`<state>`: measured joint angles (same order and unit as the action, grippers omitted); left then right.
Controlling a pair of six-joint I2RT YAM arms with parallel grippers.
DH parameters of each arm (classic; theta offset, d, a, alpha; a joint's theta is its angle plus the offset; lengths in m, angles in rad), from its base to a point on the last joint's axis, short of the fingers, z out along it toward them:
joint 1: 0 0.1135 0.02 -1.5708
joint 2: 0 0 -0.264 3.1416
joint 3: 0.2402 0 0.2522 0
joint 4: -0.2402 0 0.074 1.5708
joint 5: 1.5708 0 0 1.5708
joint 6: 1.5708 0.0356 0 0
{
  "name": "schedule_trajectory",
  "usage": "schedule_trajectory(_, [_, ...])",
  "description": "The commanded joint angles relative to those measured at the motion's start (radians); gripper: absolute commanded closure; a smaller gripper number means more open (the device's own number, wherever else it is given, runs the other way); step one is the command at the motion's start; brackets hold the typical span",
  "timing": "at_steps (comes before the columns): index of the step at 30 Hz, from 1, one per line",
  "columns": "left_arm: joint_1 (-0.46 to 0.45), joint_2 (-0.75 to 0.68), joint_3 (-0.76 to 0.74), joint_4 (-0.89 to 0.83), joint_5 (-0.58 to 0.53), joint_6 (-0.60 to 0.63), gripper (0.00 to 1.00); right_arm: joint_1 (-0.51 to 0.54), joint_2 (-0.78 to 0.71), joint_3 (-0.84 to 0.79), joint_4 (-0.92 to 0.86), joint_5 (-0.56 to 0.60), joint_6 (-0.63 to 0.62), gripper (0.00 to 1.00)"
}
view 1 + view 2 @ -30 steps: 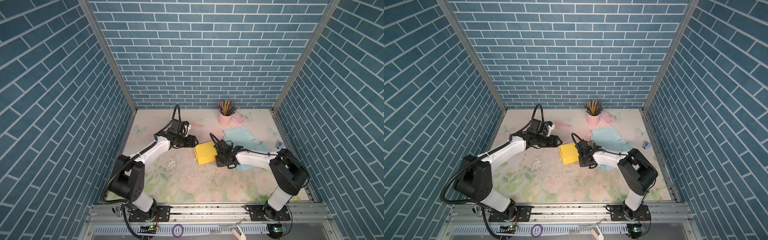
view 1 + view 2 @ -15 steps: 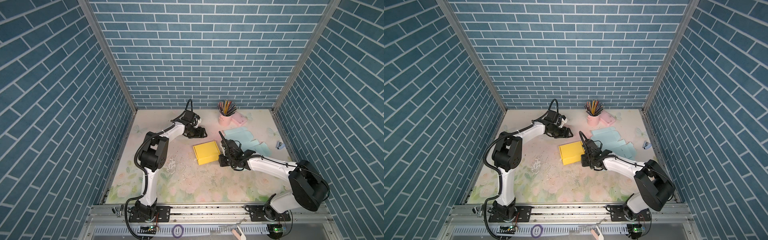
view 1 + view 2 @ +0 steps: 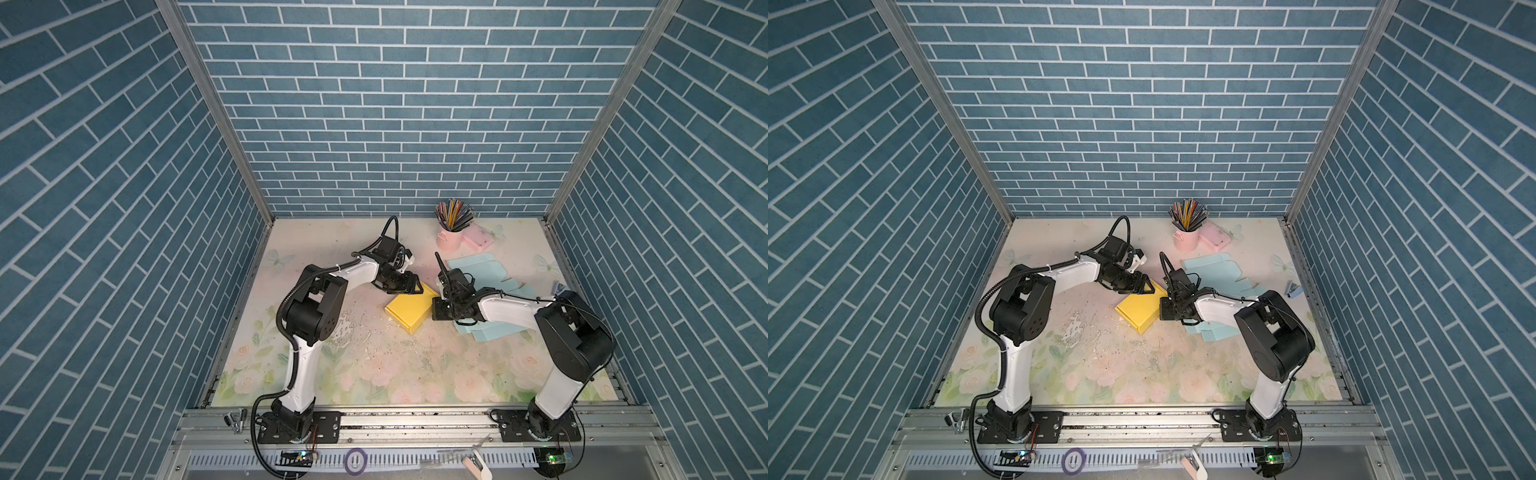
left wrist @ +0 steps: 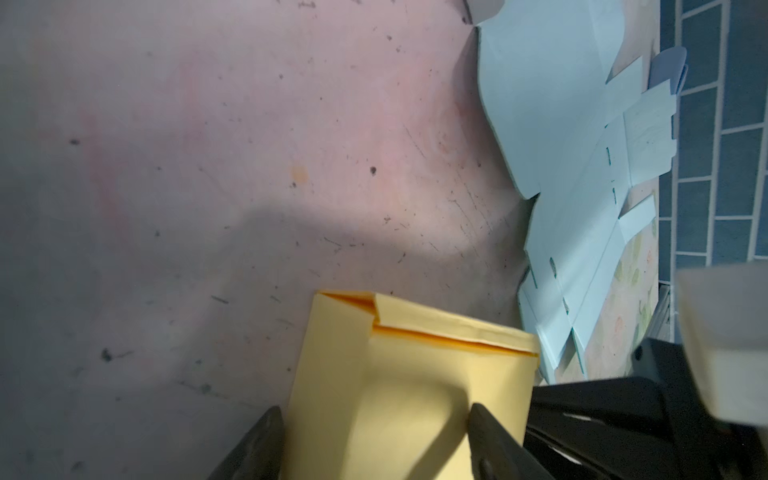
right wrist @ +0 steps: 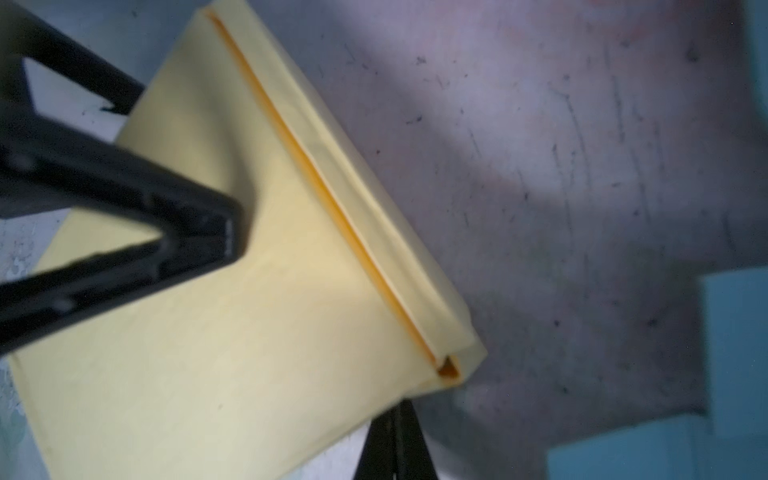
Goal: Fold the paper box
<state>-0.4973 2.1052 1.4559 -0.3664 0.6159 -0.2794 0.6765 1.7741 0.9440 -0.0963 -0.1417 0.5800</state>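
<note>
The folded yellow paper box lies flat mid-table, turned cornerwise. My left gripper is open over its far corner. In the left wrist view the box sits between the spread fingers of the left gripper. One finger rests on the box's top face in the right wrist view. My right gripper is at the box's right edge. Its jaws are shut together with nothing between them, the tip at the box's side.
Flat light-blue paper blanks lie right of the box, partly under the right arm. A pink cup of pencils and a pink case stand at the back. A small blue item lies by the right wall.
The left gripper came from the back of the table onto the box's far corner. The right gripper shut. The box has turned cornerwise.
</note>
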Motion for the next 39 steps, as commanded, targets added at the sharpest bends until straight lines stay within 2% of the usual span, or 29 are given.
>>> schedule_trajectory(1, [-0.039,-0.031,-0.059,0.045,0.06,-0.036,0.36,0.004,0.043,0.05,0.099,-0.062,0.019,0.95])
schedule_trajectory(4, [-0.06,-0.054,-0.108,0.101,0.073,-0.073,0.37,0.015,0.065,0.071,0.144,-0.105,0.042,0.95])
schedule_trajectory(8, [-0.073,-0.079,-0.152,0.162,0.093,-0.113,0.37,0.048,0.073,0.1,0.154,-0.1,0.039,0.94])
schedule_trajectory(11, [-0.063,-0.075,-0.152,0.141,0.08,-0.107,0.31,0.057,0.061,0.098,0.146,-0.093,0.042,0.94])
schedule_trajectory(16, [0.068,-0.106,-0.193,0.148,0.02,-0.107,0.16,0.068,-0.047,-0.016,0.127,-0.071,0.061,0.89])
schedule_trajectory(20, [0.157,-0.151,-0.176,0.084,-0.06,-0.066,0.01,0.084,-0.156,-0.101,0.067,-0.036,0.074,0.8])
schedule_trajectory(24, [0.178,-0.231,-0.146,-0.003,-0.153,-0.022,0.01,0.085,-0.285,-0.117,-0.04,-0.001,0.054,0.67])
schedule_trajectory(26, [0.177,-0.285,-0.155,-0.04,-0.204,-0.006,0.01,0.076,-0.311,-0.073,-0.115,0.013,0.012,0.63])
schedule_trajectory(29, [0.159,-0.399,-0.248,-0.051,-0.243,-0.014,0.01,0.041,-0.283,0.036,-0.2,-0.024,-0.061,0.54])
schedule_trajectory(33, [0.097,-0.602,-0.443,-0.036,-0.261,-0.073,0.05,-0.005,-0.157,0.217,-0.277,-0.104,-0.139,0.45])
schedule_trajectory(36, [0.037,-0.744,-0.588,-0.012,-0.259,-0.145,0.13,-0.03,-0.051,0.348,-0.353,-0.135,-0.195,0.43])
schedule_trajectory(39, [0.004,-0.836,-0.698,0.046,-0.22,-0.228,0.14,-0.054,0.039,0.431,-0.384,-0.161,-0.231,0.41])
